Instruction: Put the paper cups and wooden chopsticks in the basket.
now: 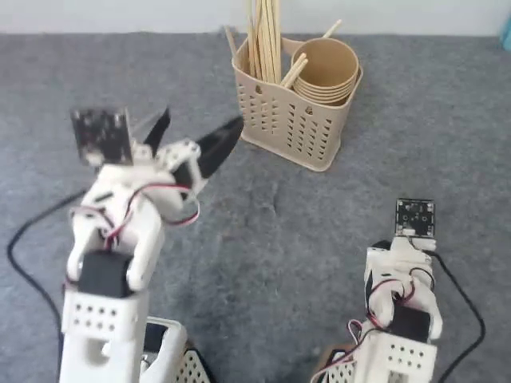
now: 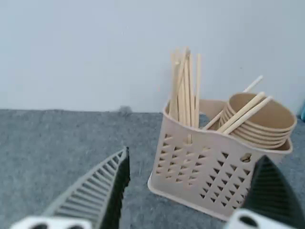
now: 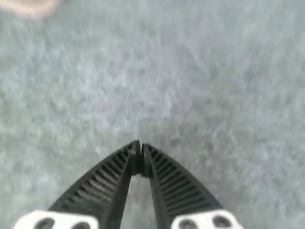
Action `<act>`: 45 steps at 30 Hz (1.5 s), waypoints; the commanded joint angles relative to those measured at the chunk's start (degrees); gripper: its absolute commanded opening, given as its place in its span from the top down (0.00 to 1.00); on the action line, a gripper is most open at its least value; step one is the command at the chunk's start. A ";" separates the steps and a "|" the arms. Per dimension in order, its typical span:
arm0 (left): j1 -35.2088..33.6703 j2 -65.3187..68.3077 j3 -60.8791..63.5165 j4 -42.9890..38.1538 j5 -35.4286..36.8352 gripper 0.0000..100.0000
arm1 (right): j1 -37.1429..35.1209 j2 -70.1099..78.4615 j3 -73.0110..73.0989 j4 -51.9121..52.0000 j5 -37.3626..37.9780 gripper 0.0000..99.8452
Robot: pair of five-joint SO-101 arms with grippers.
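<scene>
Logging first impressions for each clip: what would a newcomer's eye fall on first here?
The beige perforated plastic basket at the far middle of the grey carpet stands out, holding a stack of brown paper cups and a bundle of upright wooden chopsticks. Next comes the left end effector, open and empty, close beside the basket. The right end effector is shut above bare carpet.

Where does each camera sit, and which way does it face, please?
High view: overhead, looking down on both arms and the basket.
Left wrist view: on left arm, facing basket and wall; open jaws show.
Right wrist view: on right arm, facing down at carpet; shut jaws show.
Shared: high and left wrist views show the basket.
</scene>
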 commanded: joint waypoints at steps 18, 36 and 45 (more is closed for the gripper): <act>-12.40 -40.53 48.92 3.43 -3.34 0.99 | -21.41 -3.82 0.88 14.81 -0.18 0.99; -17.14 -40.26 48.92 26.46 -17.49 0.99 | -20.88 -3.74 0.88 14.73 -0.09 0.99; -17.05 -40.26 48.92 26.46 -17.85 0.99 | -21.14 -3.74 0.88 14.73 -0.09 0.99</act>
